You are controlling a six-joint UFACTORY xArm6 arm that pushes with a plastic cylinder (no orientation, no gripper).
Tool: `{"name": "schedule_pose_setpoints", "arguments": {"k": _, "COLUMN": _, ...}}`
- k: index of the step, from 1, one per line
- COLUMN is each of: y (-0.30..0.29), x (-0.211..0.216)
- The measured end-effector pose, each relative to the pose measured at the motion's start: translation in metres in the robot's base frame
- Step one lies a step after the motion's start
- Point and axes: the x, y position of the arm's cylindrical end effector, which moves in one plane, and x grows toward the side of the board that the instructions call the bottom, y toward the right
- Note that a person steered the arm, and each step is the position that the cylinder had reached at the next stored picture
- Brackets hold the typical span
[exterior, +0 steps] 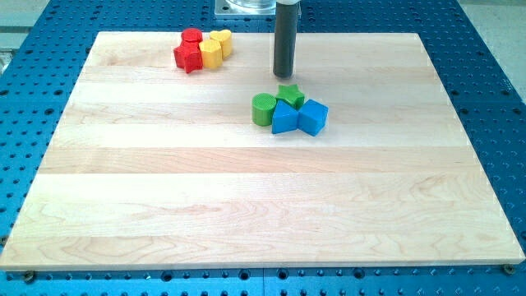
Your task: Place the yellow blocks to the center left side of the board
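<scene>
Two yellow blocks lie at the board's top left: a yellow many-sided block (211, 53) and a yellow block (222, 41) behind it to the right, touching. A red cylinder (191, 37) and a red star-like block (187, 57) touch them on the left. My tip (283, 74) stands at the top centre of the board, well to the right of the yellow blocks and just above the green star (288, 94).
A green cylinder (263, 109), the green star, a blue triangular block (283, 118) and a blue cube (313, 116) cluster right of centre. The wooden board (246, 205) lies on a blue perforated table (493, 99).
</scene>
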Motion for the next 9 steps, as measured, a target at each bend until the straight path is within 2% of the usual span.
{"name": "schedule_pose_setpoints", "arguments": {"k": 1, "y": 0.0, "x": 0.0}}
{"name": "schedule_pose_setpoints", "arguments": {"k": 2, "y": 0.008, "x": -0.032}}
{"name": "schedule_pose_setpoints", "arguments": {"k": 3, "y": 0.009, "x": -0.101}}
{"name": "schedule_pose_setpoints", "arguments": {"k": 7, "y": -0.09, "x": -0.103}}
{"name": "schedule_pose_setpoints", "arguments": {"k": 9, "y": -0.114, "x": -0.09}}
